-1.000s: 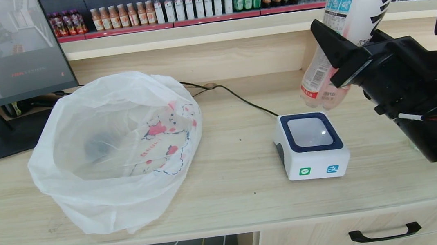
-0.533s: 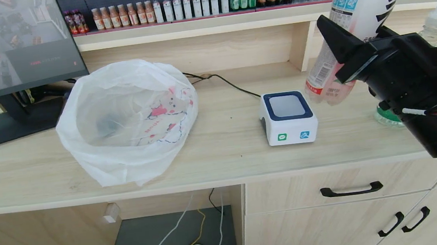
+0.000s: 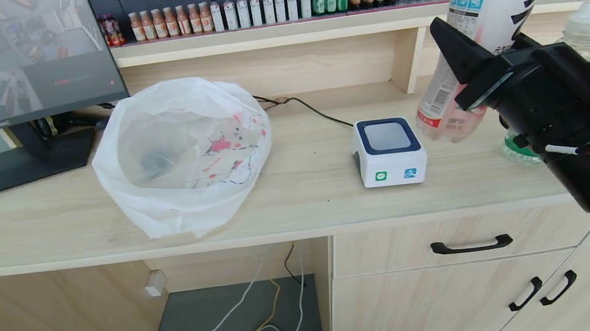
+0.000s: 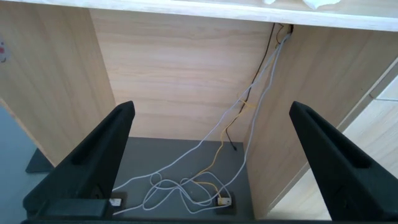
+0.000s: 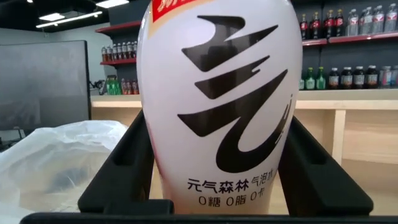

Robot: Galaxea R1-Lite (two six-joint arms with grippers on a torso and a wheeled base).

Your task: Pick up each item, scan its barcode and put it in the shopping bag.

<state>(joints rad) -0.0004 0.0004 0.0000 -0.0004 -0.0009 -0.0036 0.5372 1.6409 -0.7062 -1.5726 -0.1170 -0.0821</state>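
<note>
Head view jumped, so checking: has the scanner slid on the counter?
No. The scanner keeps its spot right of the shopping bag, its cable trailing behind it as before; the camera moved.

Thin crinkly translucent plastic bag (image 3: pixel 182 150), glossy plastic bottle (image 3: pixel 479 28), smooth white plastic scanner (image 3: pixel 389 152), matt pale wood-grain worktop (image 3: pixel 305 208).
</note>
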